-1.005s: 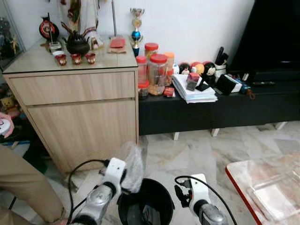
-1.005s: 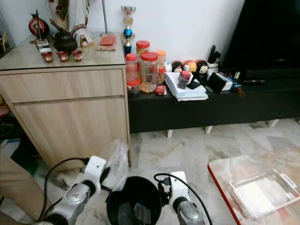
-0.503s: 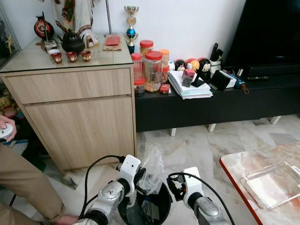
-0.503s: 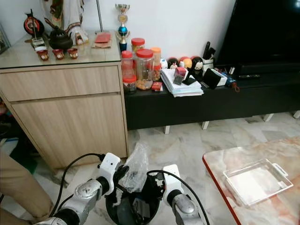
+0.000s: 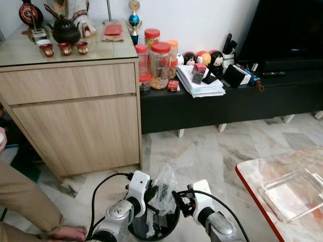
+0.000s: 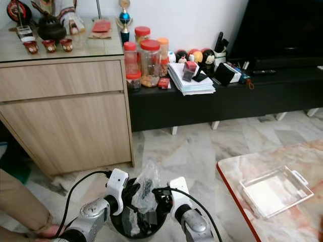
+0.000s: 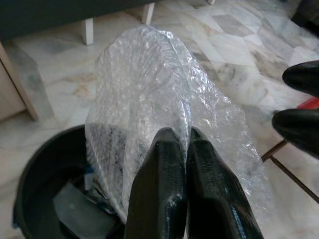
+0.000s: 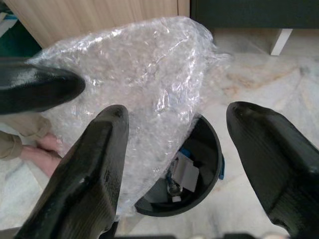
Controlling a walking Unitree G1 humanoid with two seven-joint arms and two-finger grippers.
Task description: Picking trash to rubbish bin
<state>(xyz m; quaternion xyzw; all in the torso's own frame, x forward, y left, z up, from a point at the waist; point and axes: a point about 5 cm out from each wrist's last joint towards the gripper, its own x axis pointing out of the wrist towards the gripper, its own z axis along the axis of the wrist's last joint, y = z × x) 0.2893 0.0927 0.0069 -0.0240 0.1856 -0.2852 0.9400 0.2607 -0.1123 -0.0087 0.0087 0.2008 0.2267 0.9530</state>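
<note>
Left end effector [image 7: 185,149] pinching bubble wrap [image 7: 149,94] over black bin [image 8: 207,149]; right end effector [image 8: 174,149] spread beside it.

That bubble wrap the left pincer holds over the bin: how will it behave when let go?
Bubble wrap looks light and floppy, crumpled above the left pincer. Released, it probably springs back and may sit proud of the black bin.

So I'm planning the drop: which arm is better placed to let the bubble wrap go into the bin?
Left. The left gripper is shut on the bubble wrap, holding it above the bin. The right gripper is open beside it, gripping nothing.
</note>
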